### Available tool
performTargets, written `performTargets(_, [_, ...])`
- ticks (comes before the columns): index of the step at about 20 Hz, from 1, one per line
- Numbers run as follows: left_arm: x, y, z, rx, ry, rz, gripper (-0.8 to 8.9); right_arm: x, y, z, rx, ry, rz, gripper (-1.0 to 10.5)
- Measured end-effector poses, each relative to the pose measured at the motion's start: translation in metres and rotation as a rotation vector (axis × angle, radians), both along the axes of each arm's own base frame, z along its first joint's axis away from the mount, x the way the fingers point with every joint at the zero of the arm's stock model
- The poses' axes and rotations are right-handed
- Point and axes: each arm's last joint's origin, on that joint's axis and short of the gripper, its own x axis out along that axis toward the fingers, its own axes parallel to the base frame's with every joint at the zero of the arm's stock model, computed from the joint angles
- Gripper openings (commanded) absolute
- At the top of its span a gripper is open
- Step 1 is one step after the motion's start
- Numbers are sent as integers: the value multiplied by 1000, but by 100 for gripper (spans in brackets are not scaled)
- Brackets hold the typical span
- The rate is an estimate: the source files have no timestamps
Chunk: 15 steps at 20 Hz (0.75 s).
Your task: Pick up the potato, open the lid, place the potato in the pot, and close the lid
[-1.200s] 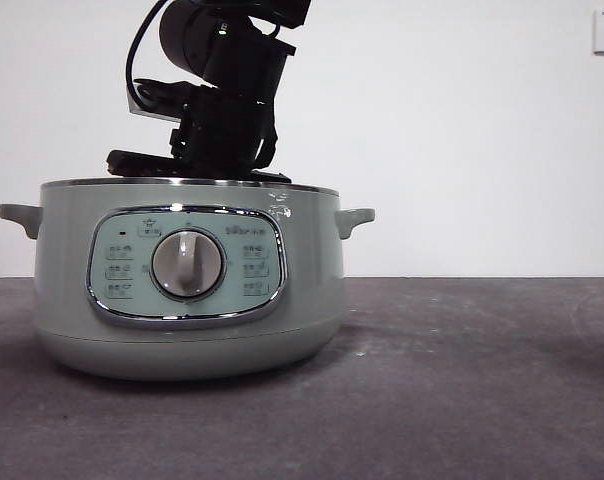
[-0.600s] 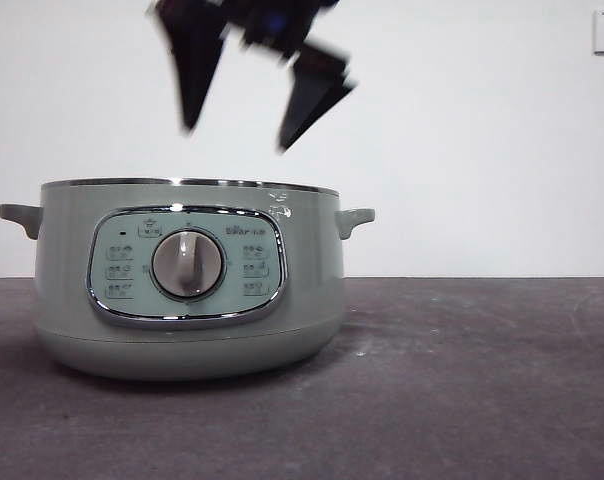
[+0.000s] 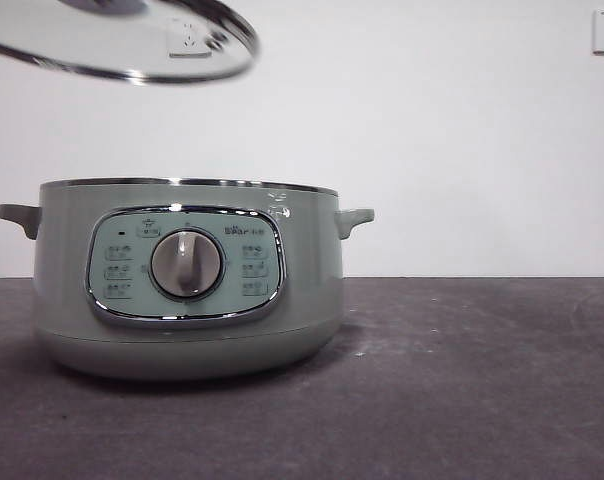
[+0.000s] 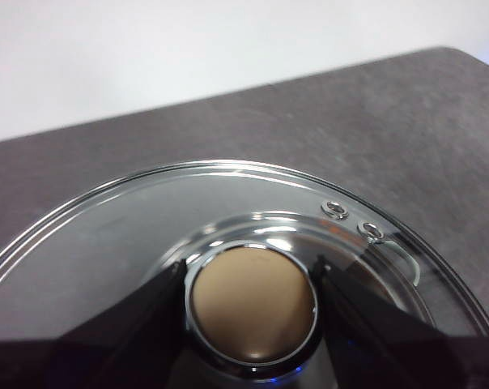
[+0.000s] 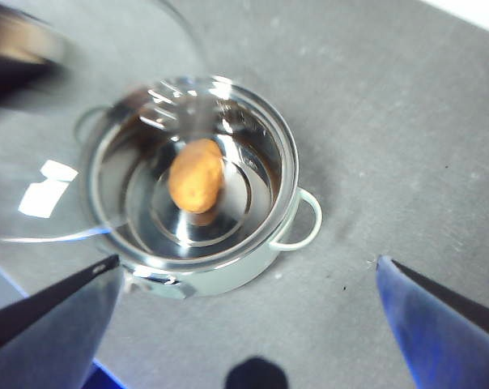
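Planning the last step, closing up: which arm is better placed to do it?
Left, probably. The left gripper already clamps the knob of the round glass lid, which is above the sage-green pot; the orange-brown potato lies inside.

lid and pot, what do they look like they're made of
Lid: clear glass, as the wall socket shows through it, with a shiny chrome-like rim. The left gripper holds it by its knob, whose tan top looks matte. Pot: pale green outside with a smooth satin look, plastic or painted metal; inside, mirror-bright steel-like metal under the potato.
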Motion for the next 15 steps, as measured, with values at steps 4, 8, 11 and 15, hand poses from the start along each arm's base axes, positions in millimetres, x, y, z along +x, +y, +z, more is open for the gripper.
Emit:
performTargets(4, [29,-20,-22,14,60,-25,-9,-22,-23,12,-7,-46,-64,531])
performTargets(8, [48,-38,-40,19,83,-51,-9,-32,-33,14,-27,-48,-87,531])
performTargets(11, [56,-48,-52,34,111,-67,-9,-32,-34,13,-32,-44,-87,531])
performTargets(15, [62,-55,-64,54,147,-75,-9,-32,-34,13,-32,-43,-87,531])
